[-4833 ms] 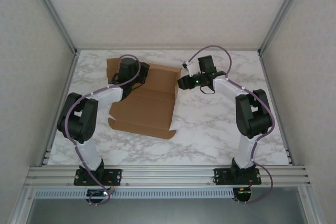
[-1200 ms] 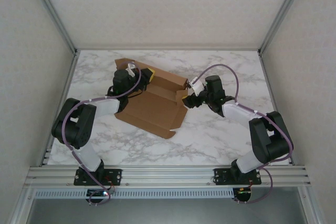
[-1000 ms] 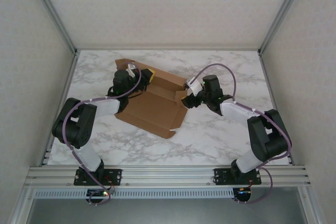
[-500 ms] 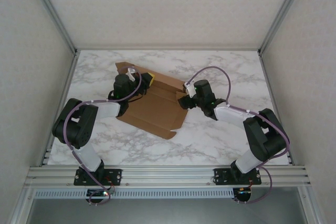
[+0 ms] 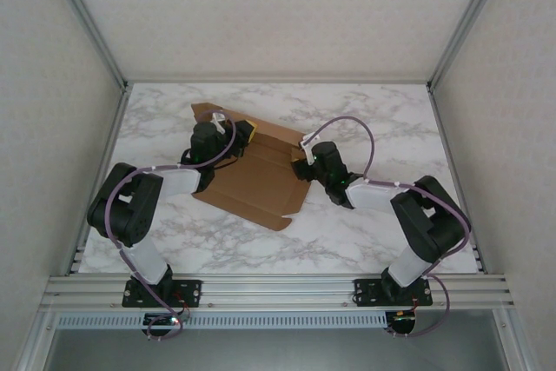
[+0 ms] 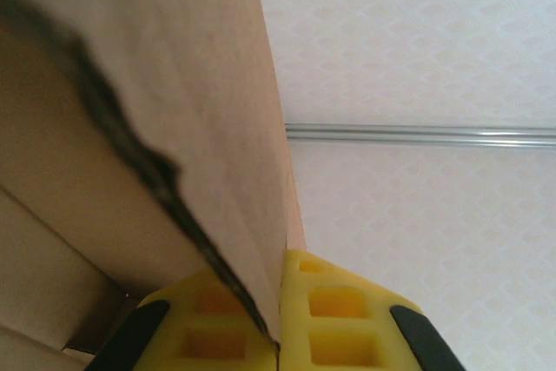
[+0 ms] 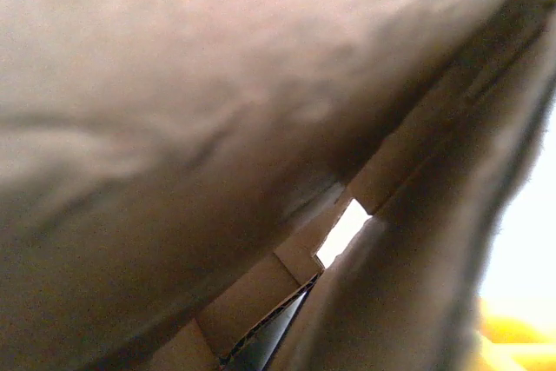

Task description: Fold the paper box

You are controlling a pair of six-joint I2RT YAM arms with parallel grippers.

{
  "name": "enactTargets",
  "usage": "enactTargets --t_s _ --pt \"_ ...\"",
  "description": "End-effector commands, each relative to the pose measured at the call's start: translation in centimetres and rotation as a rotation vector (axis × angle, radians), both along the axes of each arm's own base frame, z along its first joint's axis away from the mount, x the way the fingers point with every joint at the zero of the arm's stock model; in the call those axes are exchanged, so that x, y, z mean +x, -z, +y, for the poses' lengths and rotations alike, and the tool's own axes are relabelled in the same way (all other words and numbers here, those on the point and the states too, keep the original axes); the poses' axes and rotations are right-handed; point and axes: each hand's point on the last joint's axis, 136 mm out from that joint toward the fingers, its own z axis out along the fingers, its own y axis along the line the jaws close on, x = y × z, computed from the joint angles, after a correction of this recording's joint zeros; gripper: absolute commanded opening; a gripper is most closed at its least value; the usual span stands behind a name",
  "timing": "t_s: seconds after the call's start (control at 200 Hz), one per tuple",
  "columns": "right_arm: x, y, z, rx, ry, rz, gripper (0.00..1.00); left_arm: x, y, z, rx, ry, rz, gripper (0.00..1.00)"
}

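Left pincer first: it's clamped tight on the paper box. In the left wrist view both yellow pads are pressed together with a thin cardboard edge sandwiched between them, and the panel runs up and away from the pads. There's a dark, ragged-looking fold or shadow line across the cardboard on the left side. Behind it you get the pale patterned wall and a silver rail running across. From the top camera that same left pincer sits at the far edge of the paper box, where a flap looks lifted off the sheet, though I can't say how steep it is. The right pincer is right up against the box's right-hand edge. It's spread part open. The right wrist view is a blurry mess of brown cardboard jammed close to the lens, with a small bright slot of light through it and a sliver of yellow pad in the bottom right corner. Whether it's actually got hold of anything, no idea. Zooming out, the box lies between the two arms on the marble-look table, left of centre and toward the far side, turned at an angle so one corner points back toward the arm bases. The main panel lies flat and the creases are visible. A purple cable loops above the right arm, and the plain enclosure walls close everything in.
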Motion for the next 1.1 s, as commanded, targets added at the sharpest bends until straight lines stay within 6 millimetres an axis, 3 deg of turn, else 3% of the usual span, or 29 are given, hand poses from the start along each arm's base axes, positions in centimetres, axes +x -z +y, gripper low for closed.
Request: enactTargets --t_s 0.0,0.23,0.626,0.876,0.996,1.091 --pt "1.5 -1.0 -0.5 -0.001 0.122 -0.065 0.69 -0.6 1.4 -0.6 0.021 0.008 0.07 0.0" --pt "2.2 -0.7 -1.4 -0.005 0.236 -0.07 0.58 -0.9 1.1 -0.1 0.02 -0.022 0.07 0.0" --pt "4.2 -1.5 -0.5 0.009 0.286 -0.074 0.45 -1.9 1.1 -0.4 -0.018 -0.067 0.111 0.0" --pt "4.9 -0.5 -0.1 0.025 0.316 -0.034 0.19 -2.5 1.5 -0.9 -0.049 -0.111 0.17 0.0" --pt "4.7 -0.2 0.6 0.027 0.265 -0.032 0.22 -2.8 1.8 -0.6 -0.026 -0.151 0.181 0.0" --pt "4.4 -0.3 1.4 0.044 0.208 -0.029 0.37 -3.0 2.3 -0.4 -0.027 -0.168 0.197 0.0"
